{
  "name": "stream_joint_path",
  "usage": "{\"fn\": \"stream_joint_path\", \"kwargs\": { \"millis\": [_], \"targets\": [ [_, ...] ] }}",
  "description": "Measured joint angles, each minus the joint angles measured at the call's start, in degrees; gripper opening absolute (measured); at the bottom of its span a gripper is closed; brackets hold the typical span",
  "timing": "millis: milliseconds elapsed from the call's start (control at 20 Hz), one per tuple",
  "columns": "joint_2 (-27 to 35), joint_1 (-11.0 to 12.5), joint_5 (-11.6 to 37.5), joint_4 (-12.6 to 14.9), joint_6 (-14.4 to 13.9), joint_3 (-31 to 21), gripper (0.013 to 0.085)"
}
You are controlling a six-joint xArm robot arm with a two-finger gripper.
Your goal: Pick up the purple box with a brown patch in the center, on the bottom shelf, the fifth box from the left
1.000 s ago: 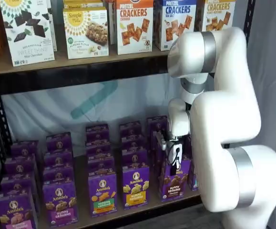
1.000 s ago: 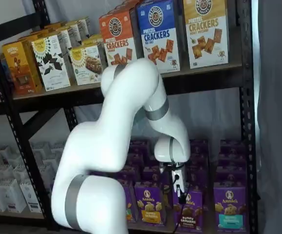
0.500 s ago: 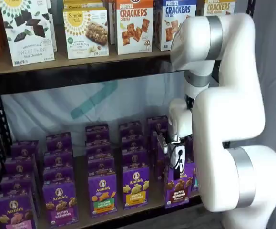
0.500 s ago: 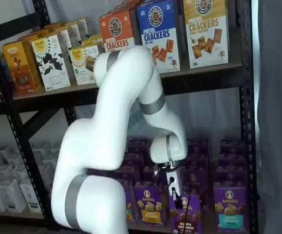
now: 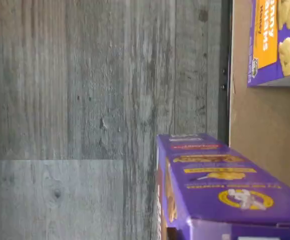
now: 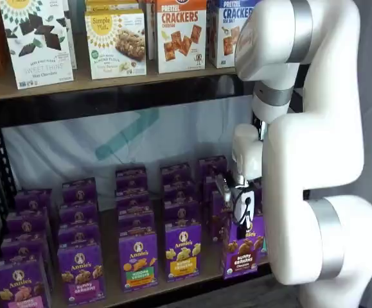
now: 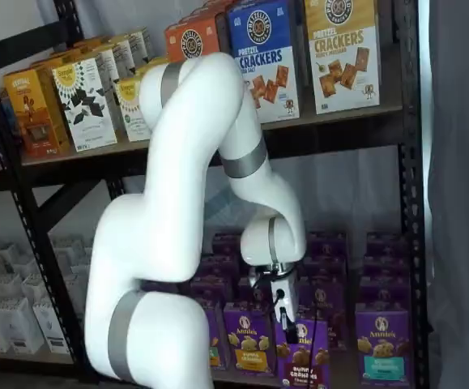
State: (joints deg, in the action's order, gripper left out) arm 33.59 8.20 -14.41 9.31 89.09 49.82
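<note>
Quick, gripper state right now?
Gripper: shut on the purple box, held by its top in front of the bottom shelf.

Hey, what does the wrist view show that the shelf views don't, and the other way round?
Only the wrist view shows the grey wood-grain floor beyond the shelf's front edge, and the top flap of the purple box.

Only the shelf views show the white arm, the gripper shut on the box's top, the cracker boxes on the upper board, and the rows of purple cartons behind.

Both share the purple box at the front of the bottom shelf, and a neighbouring purple carton with a yellow band.
</note>
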Motion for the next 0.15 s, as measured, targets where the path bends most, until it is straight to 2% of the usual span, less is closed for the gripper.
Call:
{"fn": "stream_joint_path", "kwargs": {
  "millis": [150],
  "targets": [
    [-1.7, 0.2, -0.38, -0.8, 0.96, -1.11, 0.029]
  ]
}}
